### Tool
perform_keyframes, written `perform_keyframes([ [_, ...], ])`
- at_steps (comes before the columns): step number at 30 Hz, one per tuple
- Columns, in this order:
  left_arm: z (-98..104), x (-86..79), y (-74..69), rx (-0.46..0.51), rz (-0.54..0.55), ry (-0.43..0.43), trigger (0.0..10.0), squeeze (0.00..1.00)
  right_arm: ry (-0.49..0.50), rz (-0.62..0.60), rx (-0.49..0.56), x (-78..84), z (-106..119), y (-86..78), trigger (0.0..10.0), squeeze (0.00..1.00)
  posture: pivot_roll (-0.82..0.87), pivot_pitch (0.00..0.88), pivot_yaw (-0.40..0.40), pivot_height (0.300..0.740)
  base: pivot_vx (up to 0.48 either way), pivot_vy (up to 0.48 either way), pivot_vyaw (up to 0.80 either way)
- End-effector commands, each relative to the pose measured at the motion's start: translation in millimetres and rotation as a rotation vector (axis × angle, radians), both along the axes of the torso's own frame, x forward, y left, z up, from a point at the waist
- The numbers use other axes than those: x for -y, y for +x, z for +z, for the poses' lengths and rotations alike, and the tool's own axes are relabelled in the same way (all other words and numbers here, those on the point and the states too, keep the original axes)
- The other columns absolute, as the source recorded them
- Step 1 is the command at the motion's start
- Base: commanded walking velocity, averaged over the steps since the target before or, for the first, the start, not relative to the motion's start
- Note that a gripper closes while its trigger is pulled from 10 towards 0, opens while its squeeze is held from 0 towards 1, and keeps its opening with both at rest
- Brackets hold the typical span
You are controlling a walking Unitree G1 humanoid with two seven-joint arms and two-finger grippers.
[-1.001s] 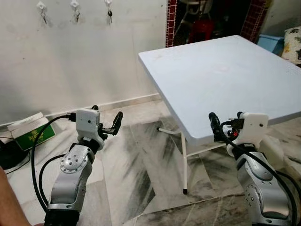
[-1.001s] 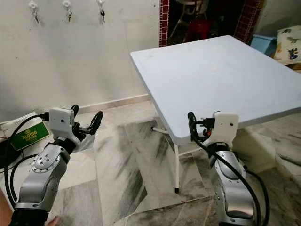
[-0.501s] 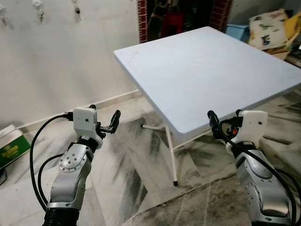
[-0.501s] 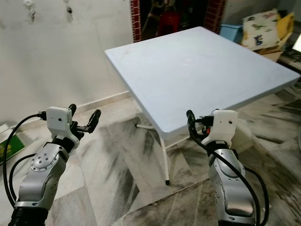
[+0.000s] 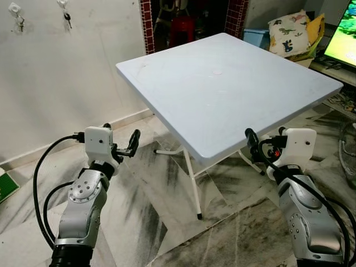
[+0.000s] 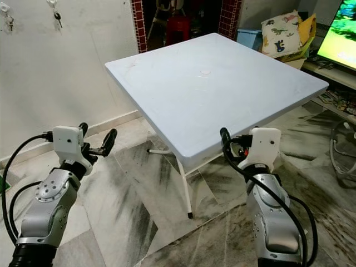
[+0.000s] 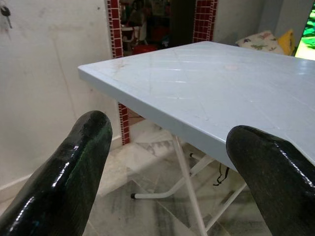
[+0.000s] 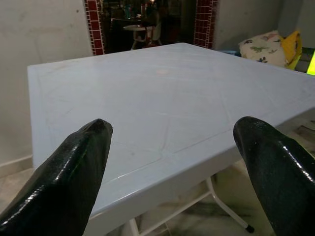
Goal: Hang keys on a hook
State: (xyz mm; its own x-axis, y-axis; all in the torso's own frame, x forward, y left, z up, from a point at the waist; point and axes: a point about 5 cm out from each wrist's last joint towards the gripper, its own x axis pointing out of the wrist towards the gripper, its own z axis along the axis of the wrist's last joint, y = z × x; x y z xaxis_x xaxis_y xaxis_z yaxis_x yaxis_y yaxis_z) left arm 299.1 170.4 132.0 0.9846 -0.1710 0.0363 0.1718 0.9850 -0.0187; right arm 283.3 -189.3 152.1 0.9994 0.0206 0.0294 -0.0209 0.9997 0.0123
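- Two white hooks [image 5: 15,8] are seen high on the pale wall at the far left, and a set of keys [image 5: 67,18] is hung from the one nearer the doorway; something small and dark is hung from the other, too small to be told.
- The left tool [image 5: 118,141] is held raised over the marble floor [image 5: 150,206], short of the desk's near corner; its fingers [image 7: 64,177] are spread apart and nothing is held between them.
- A white folding desk [image 5: 222,83] is seen in the middle, its top bare, on thin white legs.
- The right tool [image 5: 265,139] is held just before the desk's near edge, its fingers [image 8: 59,182] likewise spread apart and empty.
- Cushions [image 5: 286,33] are piled beyond the desk's far right corner, and a lit screen [image 5: 345,41] is seen at the right edge.
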Motion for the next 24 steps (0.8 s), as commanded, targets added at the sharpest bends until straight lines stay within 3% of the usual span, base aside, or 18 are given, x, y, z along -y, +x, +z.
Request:
perform_keyframes([
  [1,3.8,-4.9,3.0,0.01,0.02,0.014,10.0,0.0,0.004,0.006,-0.006,-0.5,-0.7,2.0,10.0,0.0,-0.03,0.0,0.037,0.74,0.0,0.0,-0.8],
  [24,3.2,-7.7,5.1,0.002,0.053,0.018,10.0,0.0,0.007,0.004,-0.002,-1.5,0.3,1.4,10.0,0.0,-0.03,0.0,0.041,0.74,0.0,0.0,-0.8],
])
